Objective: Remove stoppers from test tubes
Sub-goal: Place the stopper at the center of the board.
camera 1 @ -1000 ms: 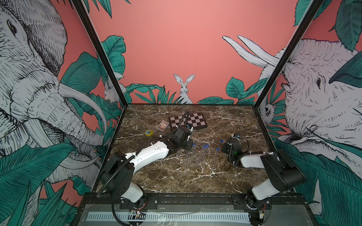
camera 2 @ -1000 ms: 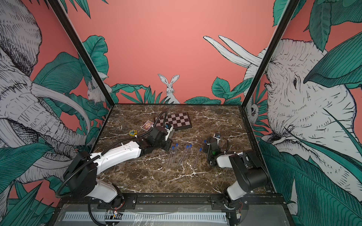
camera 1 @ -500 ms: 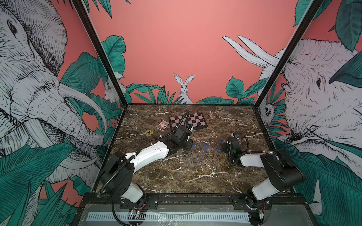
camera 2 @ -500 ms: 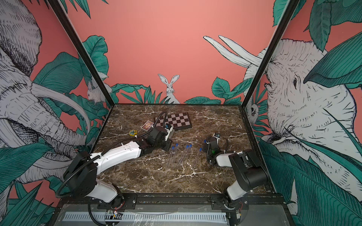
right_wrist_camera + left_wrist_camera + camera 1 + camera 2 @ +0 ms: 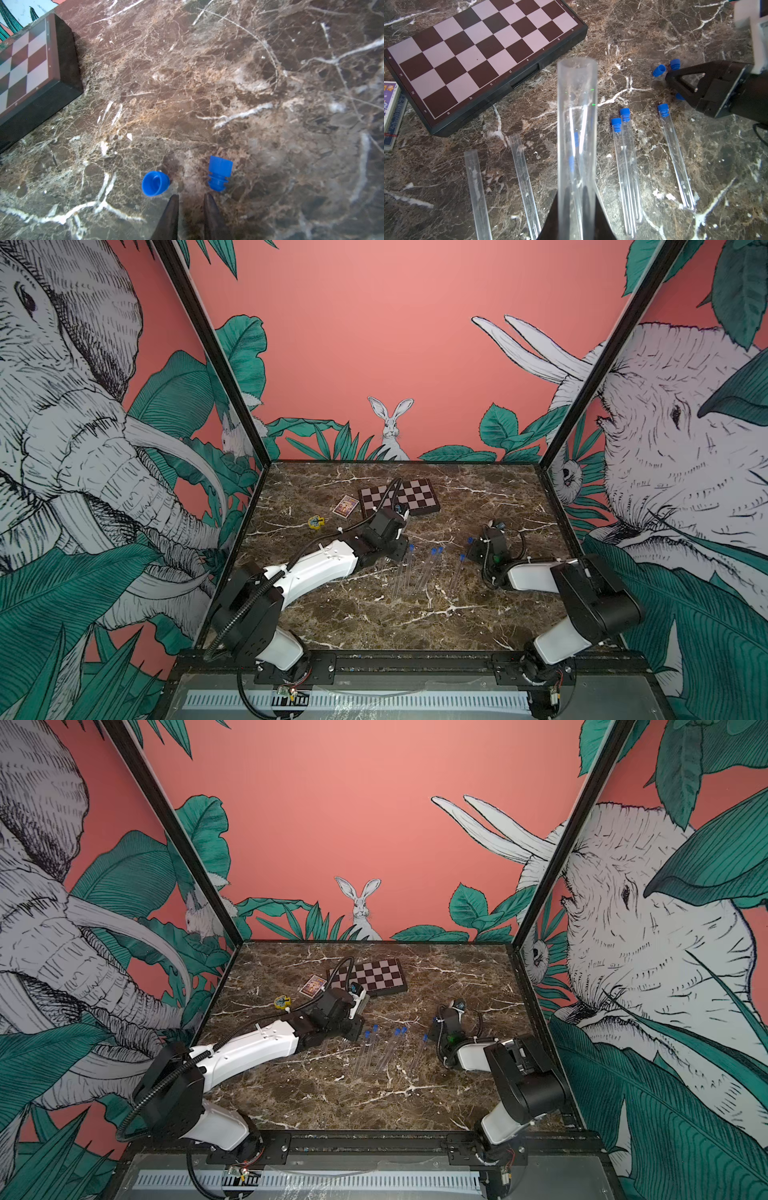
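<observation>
Change against the top views of a second ago is slight: both arms sit where they sat, the row of tubes between them lies as it did, and the blue speck of loose stoppers point(image 5: 470, 539) beside the right claw point(image 5: 191, 199) has not shifted. Whether that claw's gap has altered cannot be told from views so small.

Seen from its own wrist, the right claw stands narrowly parted, bare marble table point(image 5: 270, 83) showing between the tips and nothing gripped. Just ahead of the tips, one to each side and touching neither, lie a hollow stopper point(image 5: 155, 184), open end up, and a ribbed stopper point(image 5: 219, 173) on its side. In the left wrist view a third stopper point(image 5: 679, 96) pokes out from under that claw's finger.

The left claw point(image 5: 577, 209) is clamped on a bare tube point(image 5: 577, 124), which juts ahead of it above the table, mouth open. Between the two claws three capped tubes point(image 5: 677, 162) lie flat, two touching side by side, the third apart and nearer the right claw. More blue shows through the held tube's wall; how many lie behind it I cannot tell. On the left claw's side away from the right claw, two uncapped tubes point(image 5: 523, 176) lie flat. Beyond the left claw sits a chessboard point(image 5: 477, 52), a card deck point(image 5: 390, 116) beside it.
</observation>
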Controlling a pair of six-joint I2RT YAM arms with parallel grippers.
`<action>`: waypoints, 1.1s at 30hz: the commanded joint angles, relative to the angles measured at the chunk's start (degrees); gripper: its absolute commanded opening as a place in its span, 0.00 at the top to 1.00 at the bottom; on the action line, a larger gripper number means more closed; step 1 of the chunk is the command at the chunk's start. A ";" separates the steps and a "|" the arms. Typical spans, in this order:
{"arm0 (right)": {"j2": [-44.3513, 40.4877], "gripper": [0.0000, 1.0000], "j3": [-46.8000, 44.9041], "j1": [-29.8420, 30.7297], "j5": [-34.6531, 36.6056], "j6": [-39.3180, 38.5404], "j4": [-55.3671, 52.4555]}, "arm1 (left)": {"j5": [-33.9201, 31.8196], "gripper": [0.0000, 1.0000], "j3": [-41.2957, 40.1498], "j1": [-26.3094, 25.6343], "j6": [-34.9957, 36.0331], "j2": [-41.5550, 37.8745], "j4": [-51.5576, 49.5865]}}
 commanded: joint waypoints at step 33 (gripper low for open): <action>-41.36 0.68 8.35 -0.16 -1.99 -4.42 -28.25 | -4.26 1.00 5.02 1.39 -2.80 14.46 -2.56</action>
